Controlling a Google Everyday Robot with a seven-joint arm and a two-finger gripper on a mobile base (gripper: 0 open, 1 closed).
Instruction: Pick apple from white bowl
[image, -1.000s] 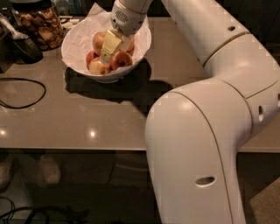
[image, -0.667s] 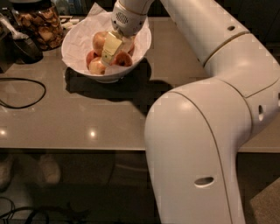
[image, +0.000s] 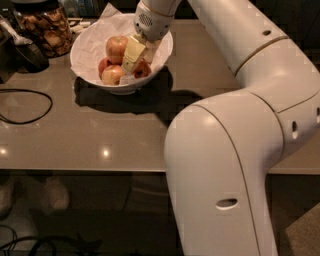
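As the arm stretches toward the upper left of the frame, the end effector (image: 133, 60) sits inside the white bowl (image: 86, 59) on the tabletop (image: 100, 130), just beside the dark red apple (image: 142, 69); clenched or released, I can't tell.

kitchen counter (image: 100, 130): snack jar (image: 50, 29), hand (image: 136, 61) in bowl (image: 84, 64)

Snack jar (image: 50, 31), black cable (image: 30, 91) on grey table (image: 100, 137).

1. Your arm (image: 220, 165) fills the right side, elbow bent, reaching up and left.
2. The wrist (image: 151, 20) tilts downward.
3. Your gripper (image: 132, 57) sits top centre-left, pointing down-left.
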